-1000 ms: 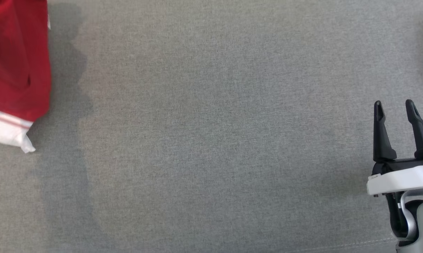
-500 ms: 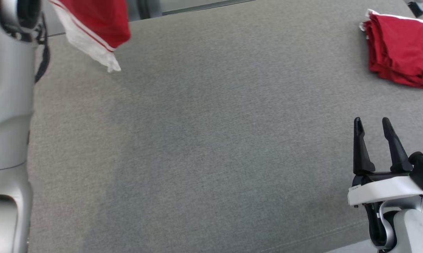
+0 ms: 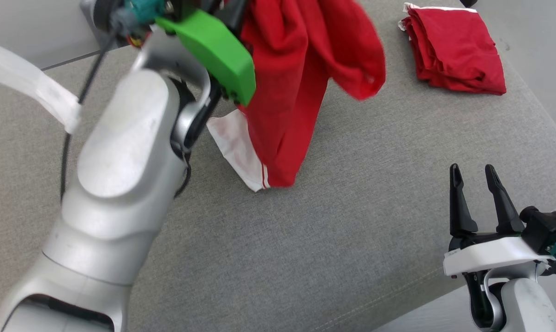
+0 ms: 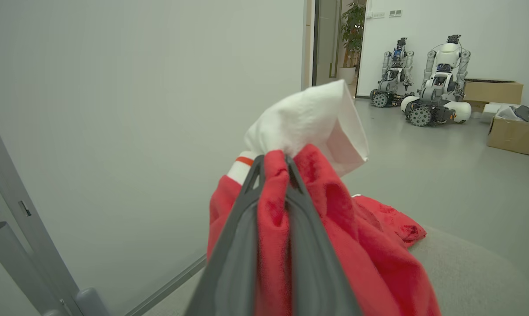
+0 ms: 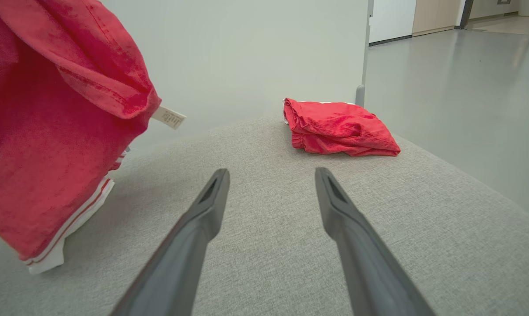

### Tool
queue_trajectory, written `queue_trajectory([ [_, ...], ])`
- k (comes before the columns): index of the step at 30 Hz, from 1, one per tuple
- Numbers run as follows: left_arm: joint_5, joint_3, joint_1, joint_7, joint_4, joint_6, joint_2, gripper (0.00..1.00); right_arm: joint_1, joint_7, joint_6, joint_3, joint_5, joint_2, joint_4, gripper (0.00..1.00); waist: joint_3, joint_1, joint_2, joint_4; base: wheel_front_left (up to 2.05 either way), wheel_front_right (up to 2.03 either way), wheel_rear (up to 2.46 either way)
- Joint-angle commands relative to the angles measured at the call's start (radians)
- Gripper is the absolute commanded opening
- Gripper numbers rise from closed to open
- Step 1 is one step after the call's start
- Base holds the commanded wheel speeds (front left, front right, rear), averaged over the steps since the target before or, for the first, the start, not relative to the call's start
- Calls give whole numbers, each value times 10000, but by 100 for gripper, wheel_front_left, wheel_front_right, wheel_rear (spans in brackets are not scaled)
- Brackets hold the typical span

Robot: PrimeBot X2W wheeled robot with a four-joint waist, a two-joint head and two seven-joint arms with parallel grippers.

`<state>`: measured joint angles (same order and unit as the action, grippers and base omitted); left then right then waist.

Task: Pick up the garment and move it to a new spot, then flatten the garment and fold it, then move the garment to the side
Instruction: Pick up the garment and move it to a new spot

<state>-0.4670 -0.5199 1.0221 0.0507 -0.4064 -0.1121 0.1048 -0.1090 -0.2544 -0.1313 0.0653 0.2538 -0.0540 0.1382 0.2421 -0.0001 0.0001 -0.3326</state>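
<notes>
no legible txt, white tag [image 5: 169, 117] on red garment [image 5: 49, 153] w/ print too small to read

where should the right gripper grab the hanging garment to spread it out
Probably the white-striped hem corner, coming in from the right. The garment hangs bunched from the shut left gripper, and that corner hangs lowest and loose, on the side away from the open right gripper.

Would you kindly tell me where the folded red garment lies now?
The folded red garment lies at the head view's upper right, near the far corner of the grey surface, beyond the right gripper and right of the hanging garment.
</notes>
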Motion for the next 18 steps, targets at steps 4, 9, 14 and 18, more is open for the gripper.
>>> queue_trajectory([
  [4, -112, -332, -1644, -384, -510, 221, -90, 0, -145, -96, 12, -94, 111, 16, 126, 100, 10, 1, -1, 137, 0, 0, 0],
  [9, 237, -1113, -2804, -611, -993, 169, -60, 100, -164, -103, 12, -242, 86, 23, 211, 100, -29, 1, -1, 380, 0, 0, 0],
  [14, 166, -963, -3161, -1397, -958, 390, 10, 100, -51, -107, 12, -269, -18, 26, 269, 100, -384, 1, -1, 692, 0, 0, 0],
  [18, 50, -573, -3374, -2113, -741, 650, 262, 100, 170, -110, 12, -188, -91, 21, 200, 100, -731, 1, -1, 1075, 0, 0, 0],
])
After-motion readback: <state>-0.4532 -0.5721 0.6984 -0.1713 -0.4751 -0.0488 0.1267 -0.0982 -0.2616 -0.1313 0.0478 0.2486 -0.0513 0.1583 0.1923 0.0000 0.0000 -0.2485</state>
